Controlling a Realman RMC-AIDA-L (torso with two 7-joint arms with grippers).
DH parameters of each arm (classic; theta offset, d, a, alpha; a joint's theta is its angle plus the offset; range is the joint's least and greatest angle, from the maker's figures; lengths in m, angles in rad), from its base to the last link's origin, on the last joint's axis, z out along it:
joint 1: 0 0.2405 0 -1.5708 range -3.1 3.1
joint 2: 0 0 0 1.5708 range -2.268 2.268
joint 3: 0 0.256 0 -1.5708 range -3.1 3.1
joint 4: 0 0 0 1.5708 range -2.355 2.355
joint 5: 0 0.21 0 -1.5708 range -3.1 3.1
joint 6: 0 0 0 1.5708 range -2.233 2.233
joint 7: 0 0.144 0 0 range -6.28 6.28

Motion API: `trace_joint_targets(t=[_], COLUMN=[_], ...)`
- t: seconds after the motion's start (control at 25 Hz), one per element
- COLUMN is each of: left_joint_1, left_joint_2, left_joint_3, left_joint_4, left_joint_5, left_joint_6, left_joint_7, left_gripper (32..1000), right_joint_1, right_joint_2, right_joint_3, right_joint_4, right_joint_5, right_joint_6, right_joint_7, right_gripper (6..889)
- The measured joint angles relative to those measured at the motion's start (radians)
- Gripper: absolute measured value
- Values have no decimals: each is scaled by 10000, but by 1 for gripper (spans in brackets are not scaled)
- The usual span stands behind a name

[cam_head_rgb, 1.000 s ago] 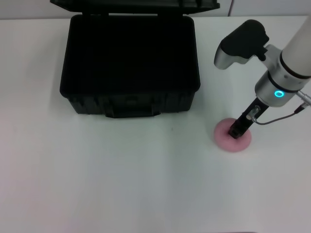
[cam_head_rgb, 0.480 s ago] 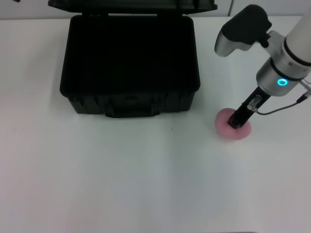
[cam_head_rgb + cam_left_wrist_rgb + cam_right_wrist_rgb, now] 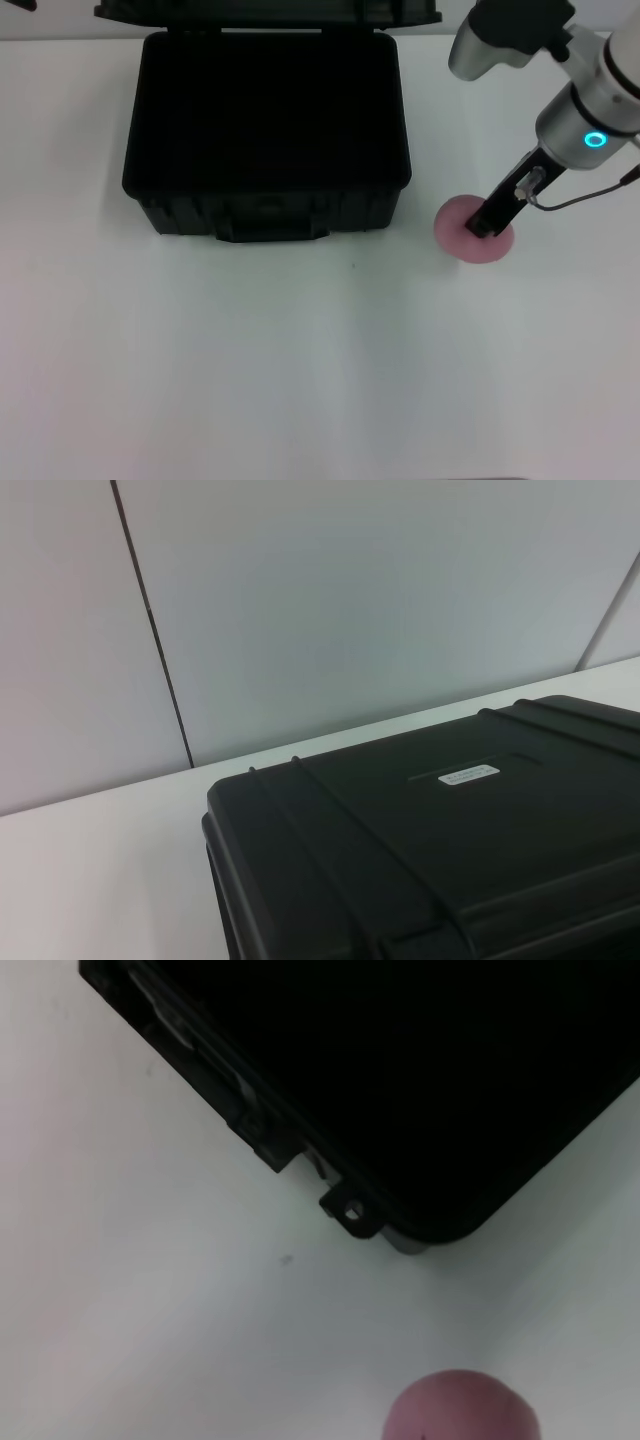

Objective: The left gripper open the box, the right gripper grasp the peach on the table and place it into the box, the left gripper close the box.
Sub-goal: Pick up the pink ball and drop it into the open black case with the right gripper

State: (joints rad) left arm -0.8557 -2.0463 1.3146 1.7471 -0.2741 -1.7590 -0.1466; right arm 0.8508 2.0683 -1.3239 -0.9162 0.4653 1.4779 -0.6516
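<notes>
Right claw (image 3: 487, 222) sits on top of the peach (image 3: 460, 232), clenched on it as far as I can judge. Peach is over the counter (image 3: 300, 380), right of the open box (image 3: 267, 140). Risk: shallow top pinch, fruit slips and rolls during transfer.

A small white label (image 3: 470, 774) sits on the lid of the box (image 3: 430, 870), but its print is too small to read.
</notes>
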Motion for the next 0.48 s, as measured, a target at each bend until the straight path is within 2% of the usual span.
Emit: trace_joint_targets(t=[0.48], left_joint_1=[126], left_joint_2=[2], left_joint_3=[-175], left_joint_4=[0], left_joint_5=[-14], left_joint_6=[25], left_joint_7=[89], left_gripper=[374], right_joint_1=[-921], right_joint_2=[-17], right_joint_3=[21], right_joint_4=[-2664], right_joint_5=[458], right_joint_6=[833], right_joint_7=[-40], right_gripper=[35])
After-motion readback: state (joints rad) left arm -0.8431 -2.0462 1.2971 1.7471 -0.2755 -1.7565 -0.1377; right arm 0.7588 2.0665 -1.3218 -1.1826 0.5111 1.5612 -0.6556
